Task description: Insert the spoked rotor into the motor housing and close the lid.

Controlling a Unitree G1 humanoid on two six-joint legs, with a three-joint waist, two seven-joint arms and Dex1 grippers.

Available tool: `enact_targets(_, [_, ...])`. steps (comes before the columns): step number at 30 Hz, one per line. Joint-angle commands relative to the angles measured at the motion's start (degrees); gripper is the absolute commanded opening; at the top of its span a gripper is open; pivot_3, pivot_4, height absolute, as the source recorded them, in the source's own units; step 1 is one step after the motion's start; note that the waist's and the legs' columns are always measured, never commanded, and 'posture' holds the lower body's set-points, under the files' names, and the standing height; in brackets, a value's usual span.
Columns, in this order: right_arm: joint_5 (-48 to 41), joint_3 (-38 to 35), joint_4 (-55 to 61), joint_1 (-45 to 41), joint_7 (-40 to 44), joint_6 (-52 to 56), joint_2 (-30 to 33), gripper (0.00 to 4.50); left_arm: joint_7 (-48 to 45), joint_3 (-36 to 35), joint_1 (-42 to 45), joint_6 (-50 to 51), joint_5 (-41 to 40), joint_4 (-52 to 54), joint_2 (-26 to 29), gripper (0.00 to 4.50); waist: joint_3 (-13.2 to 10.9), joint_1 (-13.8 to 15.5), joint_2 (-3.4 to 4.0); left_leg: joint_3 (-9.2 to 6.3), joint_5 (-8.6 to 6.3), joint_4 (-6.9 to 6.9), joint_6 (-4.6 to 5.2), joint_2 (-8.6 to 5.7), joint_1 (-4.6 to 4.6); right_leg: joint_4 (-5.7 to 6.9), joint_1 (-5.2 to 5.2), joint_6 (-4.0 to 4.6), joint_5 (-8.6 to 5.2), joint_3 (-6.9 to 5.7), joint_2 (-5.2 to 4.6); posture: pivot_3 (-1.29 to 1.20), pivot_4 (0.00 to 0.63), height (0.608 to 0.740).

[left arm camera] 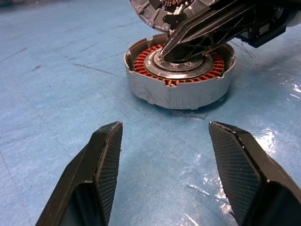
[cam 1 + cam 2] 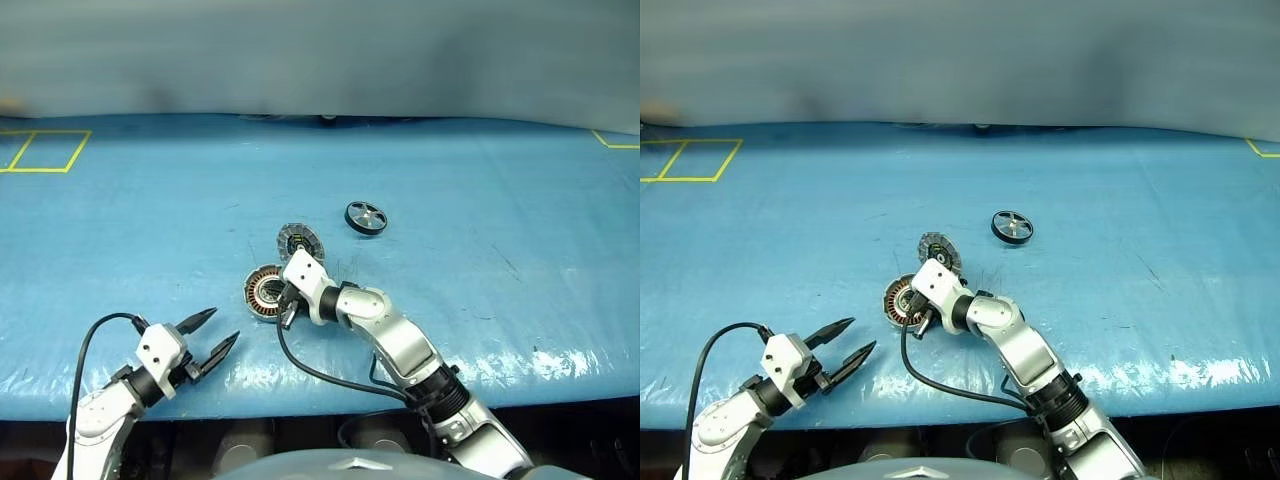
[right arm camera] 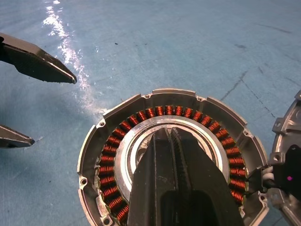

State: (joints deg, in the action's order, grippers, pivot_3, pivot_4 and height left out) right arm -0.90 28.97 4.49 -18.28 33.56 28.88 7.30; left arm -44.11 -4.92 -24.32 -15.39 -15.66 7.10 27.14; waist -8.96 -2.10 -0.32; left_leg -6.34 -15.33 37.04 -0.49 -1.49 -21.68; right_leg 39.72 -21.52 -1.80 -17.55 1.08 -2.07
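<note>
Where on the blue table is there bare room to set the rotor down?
Bare blue table lies right of the spoked rotor and left of the motor housing. It is crowded where the right pincer sits over the housing beside the lid, left pincer nearby.

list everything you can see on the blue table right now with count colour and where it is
motor housing: one, silver with copper-orange windings, open, near the table's front centre.
lid: one, grey ribbed, dark centre, tilted up just behind the housing.
spoked rotor: one, black rim, silver spokes, lying apart, further back and right.
table: one, blue, yellow tape lines at far corners.
left gripper: one, black fingers, open, front left of the housing.
right gripper: one, black, shut, tips over the housing's hub.
</note>
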Motion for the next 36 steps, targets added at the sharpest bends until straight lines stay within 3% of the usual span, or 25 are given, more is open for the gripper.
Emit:
enact_targets(1, [1.3, 1.3, -0.2, 0.5, 0.2, 0.3, 1.0, 0.08, -0.1, 0.3, -0.1, -1.3, 0.2, 0.9, -0.2, 3.11, 0.0, 0.0, 0.00, 0.00, 0.00, 0.00, 0.00, 0.00, 0.01, 0.00, 0.00, 0.00, 0.00, 0.00, 0.00, 0.00, 0.150, 0.740])
enact_targets(8, [-14.7, -6.9, 11.7, 5.3, 6.4, 2.5, -1.3, 0.08, 0.1, 0.5, 0.2, -1.2, -0.2, 0.9, -0.2, 3.11, 0.0, 0.0, 0.00, -0.01, -0.01, -0.01, 0.02, 0.00, -0.14, -0.01, 0.04, 0.00, 0.00, 0.00, -0.01, 0.00, 0.150, 0.740])
enact_targets(12, [-19.2, -11.0, 18.2, 7.8, 6.6, 5.9, 2.2, 0.08, 0.0, 0.6, 0.7, -1.2, -0.4, 0.7, -0.1, 3.11, 0.0, 0.0, 0.01, -0.02, -0.01, 0.00, 0.02, 0.01, -0.13, 0.00, 0.04, 0.00, 0.00, 0.00, -0.02, 0.00, 0.150, 0.740])
enact_targets(17, [-18.1, -17.3, 25.1, 9.5, 10.6, 10.8, 20.6, 0.08, 0.3, 0.4, 0.8, -0.9, -0.7, 1.2, -0.1, 3.11, -0.1, 0.7, 0.11, -0.02, -0.06, 0.05, 0.10, -0.09, -0.14, -0.18, 0.02, -0.04, 0.01, -0.08, -0.10, 0.00, 0.150, 0.740])
enact_targets(18, [-17.2, -19.3, 24.5, 8.8, 10.0, 10.7, 23.4, 0.25, 0.3, 0.4, 0.8, -0.9, -0.7, 1.2, -0.1, 3.11, -0.1, 0.8, 0.09, 0.00, -0.07, 0.05, 0.12, -0.09, -0.14, -0.19, 0.08, -0.05, 0.02, -0.08, -0.12, 0.00, 0.150, 0.740])
enact_targets(20, [-14.3, -22.3, 21.8, 5.8, 8.4, 8.9, 27.9, 0.70, 0.3, 0.5, 0.9, -1.0, -0.7, 1.2, -0.2, 3.11, -0.1, 0.6, 0.10, 0.02, -0.06, 0.05, 0.11, -0.05, -0.16, -0.19, 0.15, -0.05, 0.02, -0.09, -0.10, 0.00, 0.150, 0.740])
enact_targets(23, [-9.7, -24.0, 13.0, -1.5, 3.3, 5.2, 28.3, 1.60, 0.4, 0.8, 1.3, -0.9, -0.6, 1.0, -0.4, 3.11, -0.2, 0.0, 0.10, 0.14, -0.03, 0.02, 0.07, 0.05, -0.13, -0.14, 0.10, -0.04, 0.02, -0.05, -0.01, 0.00, 0.150, 0.740])
enact_targets(30, [-5.5, -24.1, -14.0, -17.3, -1.7, 0.4, 22.4, 1.60, 0.8, 1.8, 2.1, -0.9, 0.0, 0.7, -1.1, 3.11, -0.2, 0.1, 0.05, 0.20, 0.01, 0.04, 0.05, 0.01, -0.11, -0.04, 0.10, 0.03, 0.09, 0.02, -0.01, 0.00, 0.150, 0.740])
enact_targets(36, [-6.1, -25.0, -28.2, -23.5, -0.6, -2.1, 17.1, 1.60, 2.1, 1.3, 0.4, -1.2, 0.4, 1.3, -1.3, 3.11, -0.2, 0.0, 0.08, 0.28, -0.05, 0.01, 0.14, 0.04, -0.26, -0.08, -0.10, 0.03, 0.08, 0.06, -0.04, 0.00, 0.150, 0.740])
